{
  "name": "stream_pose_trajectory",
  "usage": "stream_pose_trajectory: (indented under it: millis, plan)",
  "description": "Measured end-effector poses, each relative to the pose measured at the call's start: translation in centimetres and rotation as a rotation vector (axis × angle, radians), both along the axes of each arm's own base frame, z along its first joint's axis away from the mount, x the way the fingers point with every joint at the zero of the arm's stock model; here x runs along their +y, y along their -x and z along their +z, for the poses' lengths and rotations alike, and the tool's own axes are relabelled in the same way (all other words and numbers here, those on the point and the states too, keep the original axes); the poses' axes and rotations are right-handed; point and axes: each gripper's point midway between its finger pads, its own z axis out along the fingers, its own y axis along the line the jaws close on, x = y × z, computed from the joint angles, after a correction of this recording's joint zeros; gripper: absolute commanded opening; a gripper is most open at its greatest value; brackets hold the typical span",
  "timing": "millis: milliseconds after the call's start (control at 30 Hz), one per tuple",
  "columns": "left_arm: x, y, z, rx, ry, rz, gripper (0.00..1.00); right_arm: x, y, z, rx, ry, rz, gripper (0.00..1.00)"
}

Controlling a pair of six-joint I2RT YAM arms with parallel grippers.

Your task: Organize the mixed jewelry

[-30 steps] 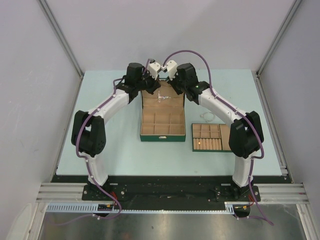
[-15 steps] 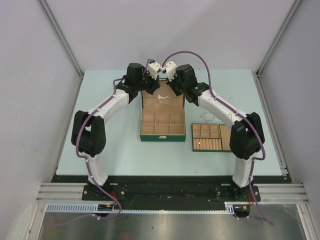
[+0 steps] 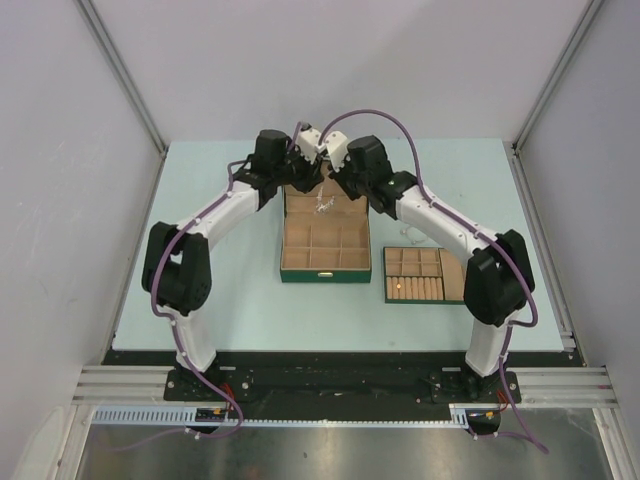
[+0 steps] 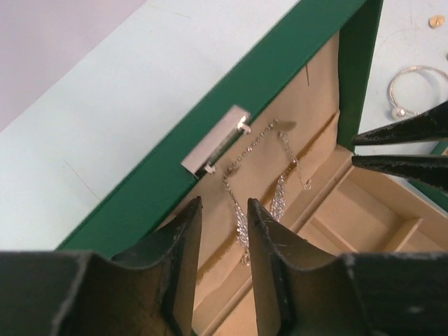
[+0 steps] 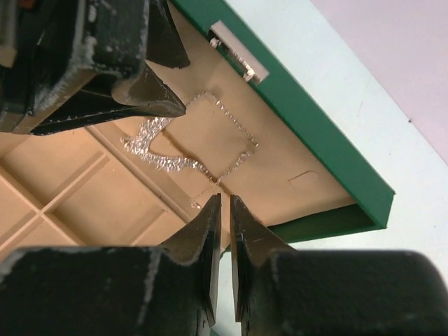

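The long fine chain necklace (image 5: 168,162) is lying in a loose loop on the tan lining of the open lid (image 5: 280,161) of the green box (image 3: 322,275), its glittering cluster resting close to the ridge where the lid meets the compartments. A smaller silvery loop (image 3: 415,237) is sitting on the table (image 3: 230,260) to the right of the box, just beyond the green tray (image 3: 386,275).

The left fingers (image 4: 183,252) are hovering over the lid with a moderate gap between them, gripping nothing; the chain is showing through that gap on the lining beyond. The right fingers (image 5: 203,241) are reaching in from the opposite side, parted by only a narrow slit, their tips just beside the thin end of the chain. Nothing is showing inside the slit, though contact with the chain cannot be told. A metal latch (image 4: 217,140) is sitting on the lid's far edge.
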Motion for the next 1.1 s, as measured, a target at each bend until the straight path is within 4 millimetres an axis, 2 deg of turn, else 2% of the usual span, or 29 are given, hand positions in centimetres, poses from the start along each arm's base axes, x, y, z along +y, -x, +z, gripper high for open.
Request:
stream_pose_trajectory:
  millis: [167,300,600,833,933,1000,1100]
  plan:
    - [0.3,1.4,-0.9,0.019,-0.007,-0.005,0.44,-0.3,1.0,-0.8,0.017,0.013,0.024,0.3]
    - [0.6,2.9,-0.9,0.019,-0.003,-0.007,0.47,-0.4,1.7,-0.9,0.024,0.013,0.043,0.34]
    - [1.9,5.2,1.2,-0.052,0.028,0.007,0.53,0.6,2.5,-0.8,0.037,-0.037,0.109,0.33]
    - [3.2,6.3,2.4,-0.083,0.057,0.031,0.56,1.1,3.3,-1.7,0.068,-0.047,0.15,0.33]
    - [4.2,6.9,2.7,-0.086,0.063,0.05,0.58,1.1,3.5,-1.7,0.07,-0.04,0.16,0.34]
    - [4.7,7.1,3.0,-0.094,0.063,0.056,0.64,1.1,3.6,-1.6,0.065,-0.033,0.167,0.36]
    - [5.1,7.6,3.1,-0.116,0.045,0.04,0.65,0.9,3.8,-1.2,0.055,-0.024,0.176,0.41]
